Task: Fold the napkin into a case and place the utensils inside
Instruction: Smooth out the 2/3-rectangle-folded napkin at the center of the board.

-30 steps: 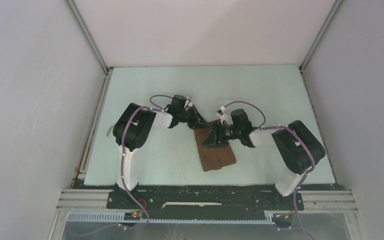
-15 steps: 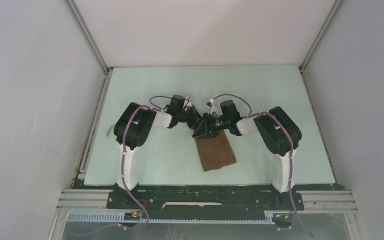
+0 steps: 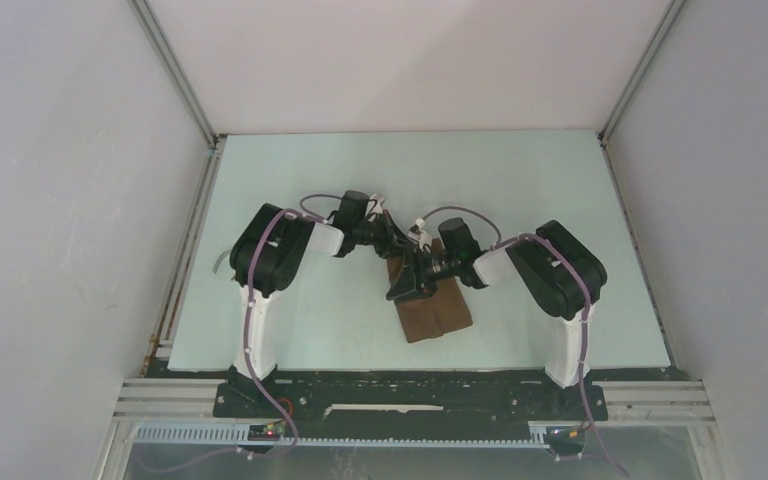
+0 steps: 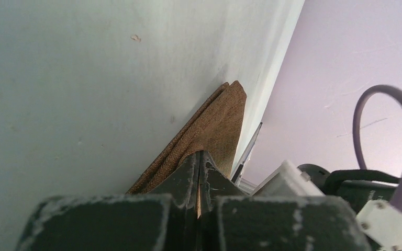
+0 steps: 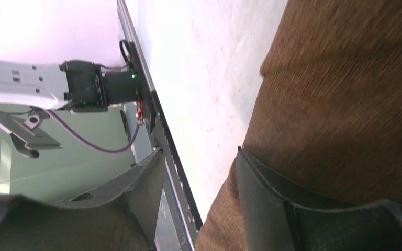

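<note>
The dark brown napkin [image 3: 438, 312] lies folded into a narrow strip on the table, its long side running away from the arm bases. My left gripper [image 3: 396, 252] sits at the strip's far left corner. In the left wrist view it [image 4: 200, 154] is shut, with a thin sliver of cloth between its fingers and the napkin [image 4: 214, 125] stretching beyond the tips. My right gripper [image 3: 405, 285] hovers open over the napkin's left edge. In the right wrist view it [image 5: 199, 151] has one finger [image 5: 261, 193] over the napkin [image 5: 345, 94] and nothing between its jaws. The utensils are out of view.
The pale green table [image 3: 310, 180] is boxed in by white walls with aluminium posts [image 3: 175, 80]. A black rail [image 5: 157, 130] runs along the table's near edge. The two grippers stand close together above the napkin's far end.
The right arm has swung left across the napkin, then drawn a little nearer, its gripper now at the strip's left edge. The left gripper and the napkin have stayed put.
</note>
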Robot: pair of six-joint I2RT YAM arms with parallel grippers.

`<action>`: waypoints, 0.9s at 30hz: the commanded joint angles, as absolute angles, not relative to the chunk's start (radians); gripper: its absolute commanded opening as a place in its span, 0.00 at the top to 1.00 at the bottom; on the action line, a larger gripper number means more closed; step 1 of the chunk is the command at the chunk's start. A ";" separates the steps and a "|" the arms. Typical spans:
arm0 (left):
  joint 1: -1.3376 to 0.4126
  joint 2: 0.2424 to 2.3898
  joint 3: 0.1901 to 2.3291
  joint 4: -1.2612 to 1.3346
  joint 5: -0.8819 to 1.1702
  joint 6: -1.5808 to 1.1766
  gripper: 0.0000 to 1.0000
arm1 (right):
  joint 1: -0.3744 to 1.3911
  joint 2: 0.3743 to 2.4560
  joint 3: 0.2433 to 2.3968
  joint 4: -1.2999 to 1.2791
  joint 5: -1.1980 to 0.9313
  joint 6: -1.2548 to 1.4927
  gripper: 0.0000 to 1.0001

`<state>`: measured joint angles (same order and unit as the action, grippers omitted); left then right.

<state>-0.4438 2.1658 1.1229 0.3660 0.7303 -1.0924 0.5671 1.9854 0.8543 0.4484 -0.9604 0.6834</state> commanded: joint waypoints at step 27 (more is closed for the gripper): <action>-0.436 2.219 1.150 0.313 0.672 -1.074 1.00 | 0.718 1.560 0.521 0.314 -0.855 0.643 0.37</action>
<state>-0.4416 2.1841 1.1393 0.3721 0.7513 -1.1000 0.6853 1.6741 0.5278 0.4511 -0.8989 0.7071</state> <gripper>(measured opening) 0.003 0.616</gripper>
